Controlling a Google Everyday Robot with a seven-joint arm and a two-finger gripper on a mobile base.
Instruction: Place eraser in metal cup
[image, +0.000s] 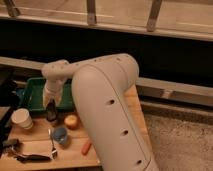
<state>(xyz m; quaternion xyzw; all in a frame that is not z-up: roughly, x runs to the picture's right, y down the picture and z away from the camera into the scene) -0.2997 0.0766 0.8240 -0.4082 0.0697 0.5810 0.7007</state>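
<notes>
My gripper (50, 106) hangs down from the white arm (107, 105) over the left part of the wooden table (75, 159), just in front of the green tray (34, 93). A small dark shape (51, 117) stands right under the gripper; it may be the metal cup, but I cannot tell it apart from the gripper's own tip. I cannot make out the eraser.
A white paper cup (21, 119) stands left of the gripper. A blue cup (61, 135) and a round orange-yellow object (71, 121) sit in front of it. An orange stick-shaped item (86, 147), a thin utensil (52, 144) and dark tools (24, 156) lie near the front edge.
</notes>
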